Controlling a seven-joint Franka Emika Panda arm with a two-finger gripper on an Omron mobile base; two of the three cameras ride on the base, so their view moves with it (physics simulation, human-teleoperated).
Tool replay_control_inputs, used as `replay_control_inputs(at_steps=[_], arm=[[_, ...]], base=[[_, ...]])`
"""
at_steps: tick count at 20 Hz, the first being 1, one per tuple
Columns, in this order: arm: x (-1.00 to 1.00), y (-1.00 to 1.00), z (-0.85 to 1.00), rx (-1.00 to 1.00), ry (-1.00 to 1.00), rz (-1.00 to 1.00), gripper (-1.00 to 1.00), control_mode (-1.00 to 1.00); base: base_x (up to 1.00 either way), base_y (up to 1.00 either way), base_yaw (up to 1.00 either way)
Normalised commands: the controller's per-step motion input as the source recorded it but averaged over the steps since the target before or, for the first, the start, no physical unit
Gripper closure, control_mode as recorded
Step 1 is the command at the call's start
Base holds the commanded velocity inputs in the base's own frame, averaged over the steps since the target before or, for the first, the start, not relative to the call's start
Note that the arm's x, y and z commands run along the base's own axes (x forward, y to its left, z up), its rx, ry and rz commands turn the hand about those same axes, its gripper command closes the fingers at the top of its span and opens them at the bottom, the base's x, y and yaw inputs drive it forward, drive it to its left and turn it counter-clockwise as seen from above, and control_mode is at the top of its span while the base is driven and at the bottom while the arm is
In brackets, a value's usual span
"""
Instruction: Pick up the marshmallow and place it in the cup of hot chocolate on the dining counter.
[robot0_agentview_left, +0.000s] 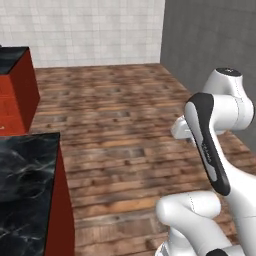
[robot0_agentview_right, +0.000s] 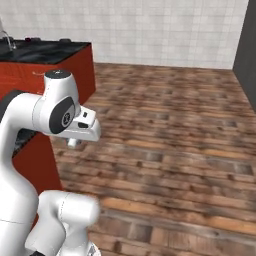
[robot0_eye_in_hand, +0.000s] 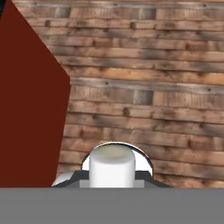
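Marshmallow (robot0_eye_in_hand: 111, 167) pinched in the closed gripper (robot0_eye_in_hand: 111, 178), held over wooden floor (robot0_eye_in_hand: 148, 87).
In the hand view a dark red cabinet side (robot0_eye_in_hand: 28, 109) sits to its left. Right base view: dining counter (robot0_agentview_right: 45, 51) far back left, faucet (robot0_agentview_right: 6, 37) at its edge.

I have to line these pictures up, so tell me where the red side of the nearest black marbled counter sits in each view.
Left base view: red side at the lower left, under the marbled top.
Right base view: low at the left edge.
Hand view: the left part, likely the same panel.
Shared landmark: the wooden plank floor, which borders the panel in every view.
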Motion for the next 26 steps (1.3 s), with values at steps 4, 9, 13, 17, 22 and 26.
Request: replay_control_inputs(at_steps=[4, 9, 13, 17, 22, 26], arm=[[0.0, 0.0, 0.0, 0.0, 0.0, 0.0, 1.0, 1.0], [0.0, 0.0, 0.0, 0.0, 0.0, 0.0, 1.0, 1.0], [0.0, 0.0, 0.0, 0.0, 0.0, 0.0, 1.0, 1.0], [0.0, 0.0, 0.0, 0.0, 0.0, 0.0, 1.0, 1.0], [0.0, 0.0, 0.0, 0.0, 0.0, 0.0, 1.0, 1.0], [0.0, 0.0, 0.0, 0.0, 0.0, 0.0, 1.0, 1.0]], base=[[1.0, -0.41, -0.01], [1.0, -0.15, -0.03], [1.0, 0.0, 0.07], [1.0, 0.0, 0.16], [1.0, 0.0, 0.02], [1.0, -0.06, -0.1]])
